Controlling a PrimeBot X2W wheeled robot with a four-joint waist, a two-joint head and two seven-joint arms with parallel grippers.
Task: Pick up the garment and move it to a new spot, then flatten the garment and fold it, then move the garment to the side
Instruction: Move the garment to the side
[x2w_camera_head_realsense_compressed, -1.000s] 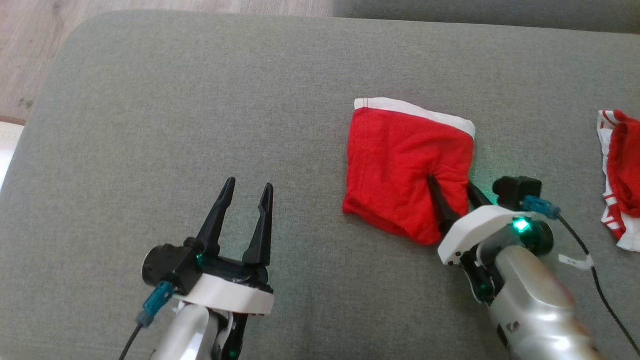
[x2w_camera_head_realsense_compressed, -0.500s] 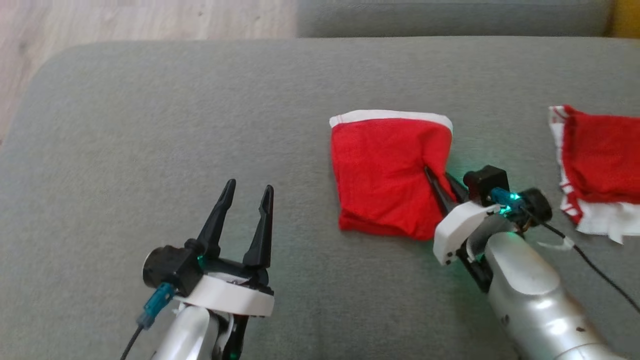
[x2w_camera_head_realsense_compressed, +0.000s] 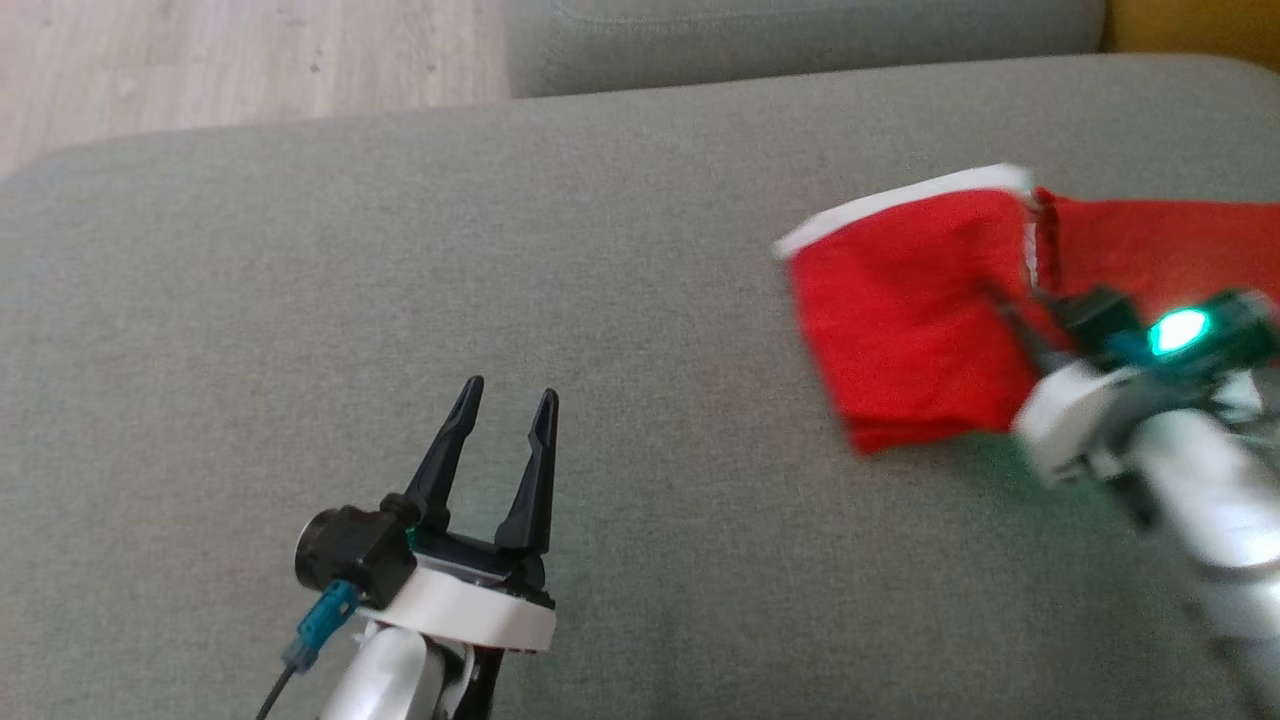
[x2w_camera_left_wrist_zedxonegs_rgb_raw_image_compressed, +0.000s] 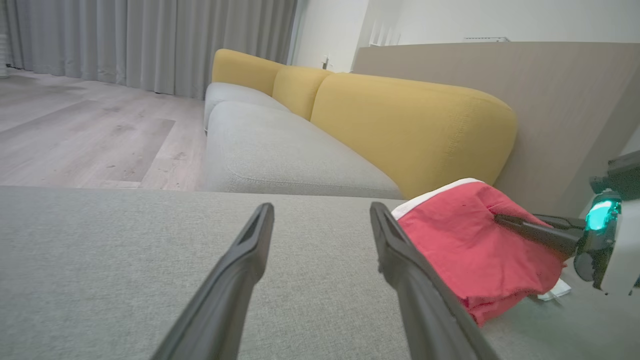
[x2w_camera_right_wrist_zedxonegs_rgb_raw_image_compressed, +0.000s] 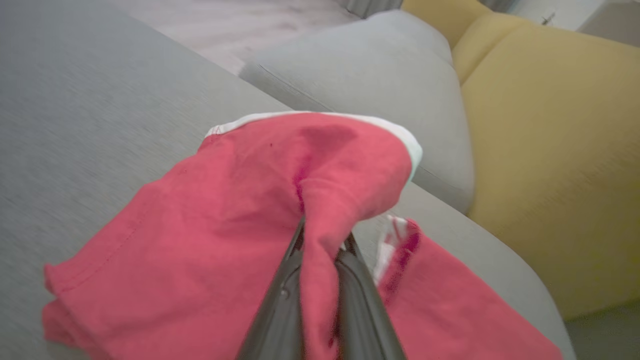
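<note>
- The garment (x2w_camera_head_realsense_compressed: 900, 330) has been lifted over and is now held up beside the other red garment (x2w_camera_head_realsense_compressed: 1150, 240); earlier they lay well apart.
- Its white-banded edge points away from the robot, slanted.
- The right pincer (x2w_camera_right_wrist_zedxonegs_rgb_raw_image_compressed: 324, 232) clamps a raised fold of it.
- The left pincer (x2w_camera_head_realsense_compressed: 510, 392), well apart from the other red garment, gapes.

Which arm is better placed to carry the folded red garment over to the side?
Right. The right gripper is shut on a pinch of the folded red garment, beside the other red garment. The left gripper stands open over bare cushion, apart from it.
</note>
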